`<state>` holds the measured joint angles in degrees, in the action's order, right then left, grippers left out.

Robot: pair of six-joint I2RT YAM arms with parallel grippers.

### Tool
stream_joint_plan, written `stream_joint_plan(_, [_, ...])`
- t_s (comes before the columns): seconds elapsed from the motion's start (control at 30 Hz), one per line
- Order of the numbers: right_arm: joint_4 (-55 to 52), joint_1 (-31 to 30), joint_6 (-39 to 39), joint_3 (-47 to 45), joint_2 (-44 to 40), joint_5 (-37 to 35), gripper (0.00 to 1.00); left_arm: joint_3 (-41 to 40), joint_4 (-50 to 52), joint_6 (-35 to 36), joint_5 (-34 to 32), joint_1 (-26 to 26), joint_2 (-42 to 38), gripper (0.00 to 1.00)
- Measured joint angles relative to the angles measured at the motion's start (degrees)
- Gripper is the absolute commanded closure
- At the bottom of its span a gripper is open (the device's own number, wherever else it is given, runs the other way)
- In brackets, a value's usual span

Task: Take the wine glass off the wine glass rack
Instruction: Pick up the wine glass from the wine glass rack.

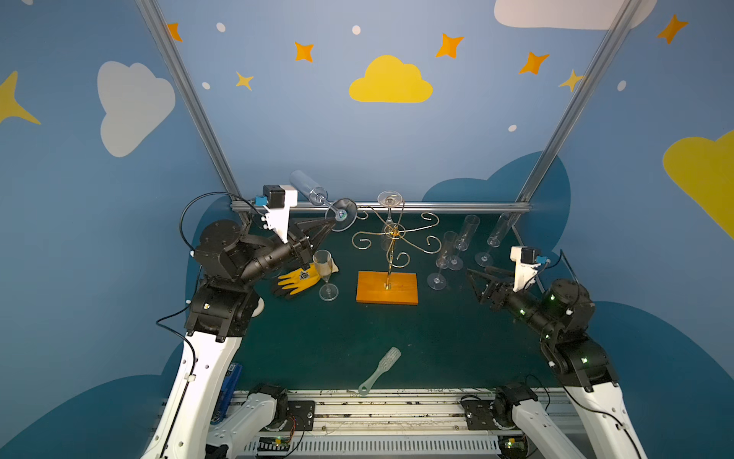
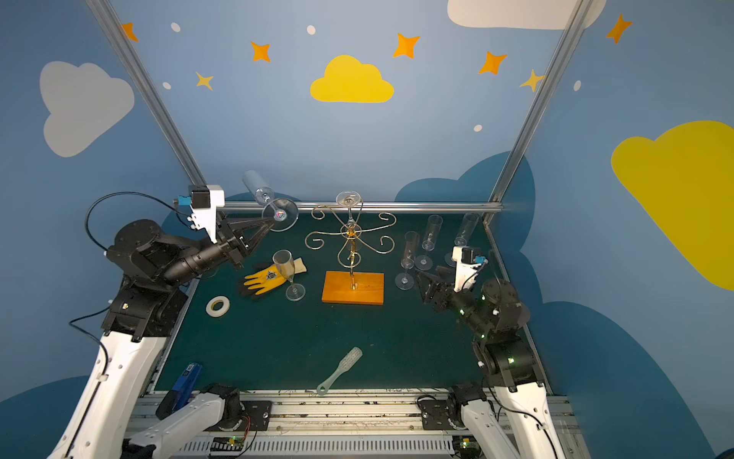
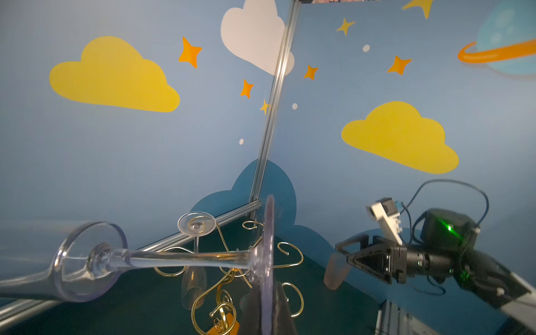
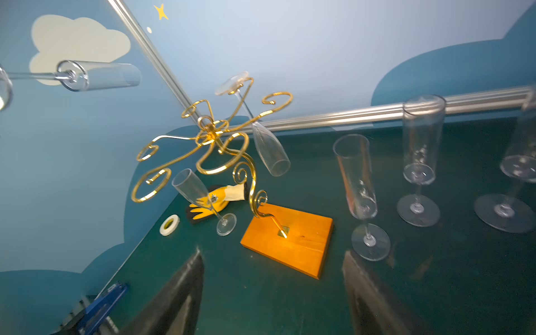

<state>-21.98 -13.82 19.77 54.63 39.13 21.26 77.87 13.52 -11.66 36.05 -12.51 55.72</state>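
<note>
Two robot arms work over a green worktop [image 1: 357, 337]. A gold wire wine glass rack [image 1: 393, 232] stands mid-table on an orange wooden base [image 1: 387, 288]. The left hand [image 1: 337, 218] is raised at the rack's left rear side, its fingers clamped on the round foot of a clear champagne flute [image 1: 308, 186]. This flute is in the air and off the rack. Both top views show a small gap between its foot and the nearest gold curl. Its long axis lies nearly level, with the foot toward the rack and the open mouth pointing to the back left corner of the walls. In the left wrist view the stem [image 3: 188, 256] crosses in front of the rack, and the foot sits edge-on between the fingers. A second, hanging flute [image 4: 269, 150] is on the rack's far arm near the back rail [image 1: 437, 206]. Its foot rests on top in the curl and its mouth faces down, so its long axis is close to upright with a slight lean. It lies to the right of the left hand. It is beyond the rack's post from the right hand [image 1: 474, 286], which hovers low beside three standing flutes [image 1: 468, 230] with fingers spread and empty. The left hand is nearer the hanging flute but is occupied. The held flute probably has to be turned upright and set down first, perhaps by the lone flute [image 1: 323, 268] beside the yellow glove [image 1: 298, 278].
</note>
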Motion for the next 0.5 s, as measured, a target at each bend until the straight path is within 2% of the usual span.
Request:
stream_joint_plan(0.23, [-2.6, -2.2, 1.9, 17.3, 11.9, 7.6, 0.3, -0.1, 4.3, 14.0, -2.5, -7.6, -2.0, 0.97])
stream_joint_plan(0.5, [-3.7, -9.8, 2.8, 30.6, 20.8, 14.5, 0.3, 0.8, 7.6, 26.8, -8.6, -17.2, -2.9, 0.97])
